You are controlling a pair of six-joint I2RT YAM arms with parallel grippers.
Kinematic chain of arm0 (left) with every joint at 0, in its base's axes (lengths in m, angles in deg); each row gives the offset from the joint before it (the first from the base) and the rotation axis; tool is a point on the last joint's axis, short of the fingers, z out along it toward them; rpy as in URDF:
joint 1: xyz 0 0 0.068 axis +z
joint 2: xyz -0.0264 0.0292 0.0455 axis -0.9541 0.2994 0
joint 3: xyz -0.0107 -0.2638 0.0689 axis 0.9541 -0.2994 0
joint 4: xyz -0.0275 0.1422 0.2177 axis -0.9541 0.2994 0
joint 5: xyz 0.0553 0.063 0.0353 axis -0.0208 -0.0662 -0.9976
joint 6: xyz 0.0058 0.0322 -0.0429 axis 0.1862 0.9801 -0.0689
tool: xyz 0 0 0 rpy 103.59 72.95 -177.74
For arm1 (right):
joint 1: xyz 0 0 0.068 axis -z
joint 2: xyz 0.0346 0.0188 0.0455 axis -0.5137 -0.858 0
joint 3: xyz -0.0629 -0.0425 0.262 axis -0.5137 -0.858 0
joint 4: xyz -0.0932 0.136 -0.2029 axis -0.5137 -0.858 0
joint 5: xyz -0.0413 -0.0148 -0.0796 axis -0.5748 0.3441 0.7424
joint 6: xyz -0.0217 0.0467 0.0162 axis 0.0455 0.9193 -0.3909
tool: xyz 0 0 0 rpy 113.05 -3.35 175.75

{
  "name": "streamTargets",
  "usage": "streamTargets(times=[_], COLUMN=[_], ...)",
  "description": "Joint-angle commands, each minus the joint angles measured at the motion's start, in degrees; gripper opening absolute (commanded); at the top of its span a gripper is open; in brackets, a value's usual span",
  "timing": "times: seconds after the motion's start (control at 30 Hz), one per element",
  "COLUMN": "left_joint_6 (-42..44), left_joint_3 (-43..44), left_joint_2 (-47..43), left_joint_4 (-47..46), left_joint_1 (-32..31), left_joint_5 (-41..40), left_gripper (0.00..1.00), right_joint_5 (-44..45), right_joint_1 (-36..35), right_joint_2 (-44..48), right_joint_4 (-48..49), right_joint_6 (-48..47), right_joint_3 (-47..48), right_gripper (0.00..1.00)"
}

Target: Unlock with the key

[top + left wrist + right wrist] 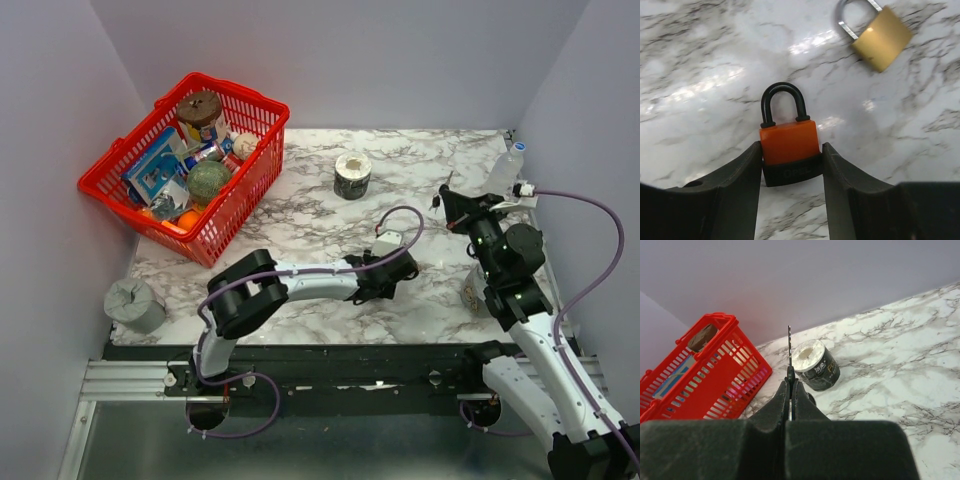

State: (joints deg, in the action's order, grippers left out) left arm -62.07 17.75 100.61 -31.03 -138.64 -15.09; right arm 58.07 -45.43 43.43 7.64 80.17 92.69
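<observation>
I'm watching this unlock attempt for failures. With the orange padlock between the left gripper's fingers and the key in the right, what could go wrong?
The left gripper grips the orange-and-black padlock only by its lower body, so it may slip or twist when lifted. The right gripper holds the key by its small head; the thin blade could tilt on insertion.

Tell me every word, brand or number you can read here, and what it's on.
None can be read for sure.
Orange padlock: raised letters on its black base, too faint to read.
Jar: pale print on the dark label, blurred.
Packs in the basket: print too small.
Brass padlock and key: no marks seen.
</observation>
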Motion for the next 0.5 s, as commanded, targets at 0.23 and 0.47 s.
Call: streamTargets(times=[0.23, 0.47], left_joint_6=[6.55, 7.52], left_joint_3=[-8.09, -11.00], left_joint_2=[-2.28, -2.98], left_joint_4=[13.34, 10.88], left_joint_1=[3.31, 5.86], left_joint_5=[-4.03, 0.90], left_gripper=[0.58, 0.68], right_joint_5=[-3.07, -2.63], right_joint_1=[0.20, 0.20], right_joint_2=[-2.62, -2.97], right_joint_4=[3.21, 3.12], right_joint_6=[1.78, 1.25], right_joint_3=[-0.53, -0.53], right_gripper=[0.01, 0.01])
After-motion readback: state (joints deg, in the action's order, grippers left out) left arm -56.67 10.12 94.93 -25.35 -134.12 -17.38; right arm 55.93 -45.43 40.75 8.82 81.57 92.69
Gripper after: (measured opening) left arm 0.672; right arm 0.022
